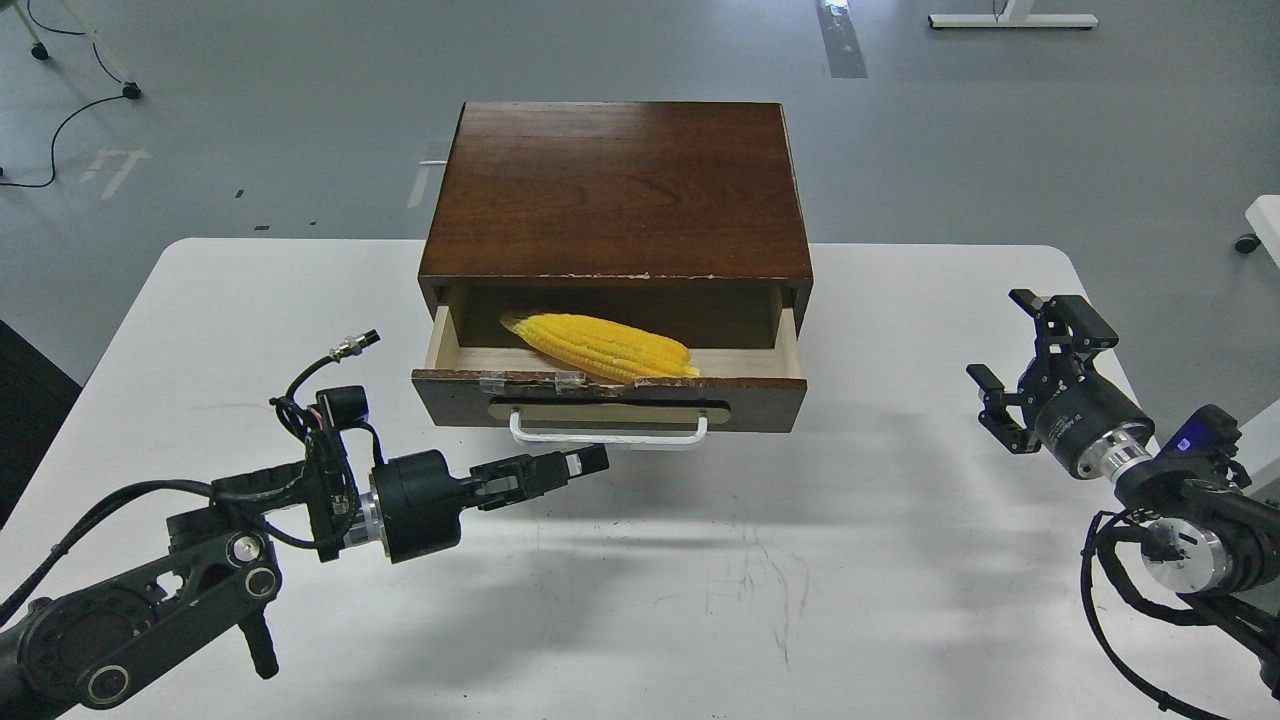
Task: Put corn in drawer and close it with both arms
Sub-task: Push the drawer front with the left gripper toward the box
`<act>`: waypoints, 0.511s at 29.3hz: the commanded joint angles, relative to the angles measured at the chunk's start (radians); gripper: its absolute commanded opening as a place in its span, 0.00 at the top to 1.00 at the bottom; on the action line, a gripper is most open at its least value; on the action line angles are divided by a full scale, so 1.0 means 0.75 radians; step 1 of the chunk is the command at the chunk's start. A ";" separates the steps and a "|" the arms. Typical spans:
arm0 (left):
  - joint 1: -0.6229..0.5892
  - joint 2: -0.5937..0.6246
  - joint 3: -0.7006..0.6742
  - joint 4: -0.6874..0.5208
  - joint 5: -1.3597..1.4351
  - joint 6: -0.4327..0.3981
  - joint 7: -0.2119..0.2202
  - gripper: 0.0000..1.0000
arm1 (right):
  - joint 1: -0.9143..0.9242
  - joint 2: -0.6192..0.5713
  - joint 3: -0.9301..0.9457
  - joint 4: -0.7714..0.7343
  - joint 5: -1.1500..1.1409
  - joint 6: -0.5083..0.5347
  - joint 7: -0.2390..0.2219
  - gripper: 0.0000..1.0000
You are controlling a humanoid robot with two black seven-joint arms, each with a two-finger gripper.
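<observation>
The corn [600, 347] lies slantwise inside the open drawer [610, 400], so the stowing looks done and only the closing is left. At eight o'clock from the drawer, the left gripper [575, 465] points its clenched, empty jaws toward the white handle [608, 435], likely lined up to push. At three o'clock the right gripper [1010, 350] waits over the bench [850, 560], jaws released.

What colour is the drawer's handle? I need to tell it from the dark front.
White, on a beige plate; the handle shows best in the head view.

White table [300, 300], scuffed, dark wooden cabinet [615, 190] apparently resting on it
</observation>
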 commanded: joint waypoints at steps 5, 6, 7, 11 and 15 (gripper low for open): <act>-0.014 -0.029 0.000 0.046 0.000 -0.004 -0.001 1.00 | -0.003 0.000 0.000 0.000 0.000 0.000 0.000 0.00; -0.014 -0.029 0.000 0.048 0.000 -0.004 -0.001 1.00 | -0.003 0.000 0.000 0.000 0.000 0.000 0.000 0.01; -0.018 -0.031 0.000 0.053 -0.002 -0.007 -0.001 1.00 | -0.003 0.000 0.000 0.000 0.000 0.000 0.000 0.00; -0.025 -0.031 0.000 0.055 -0.002 -0.002 -0.001 1.00 | -0.005 0.000 0.000 0.000 0.000 0.000 0.000 0.00; -0.039 -0.031 0.000 0.065 -0.002 -0.002 -0.001 1.00 | -0.005 0.008 0.000 0.000 0.000 0.000 0.000 0.01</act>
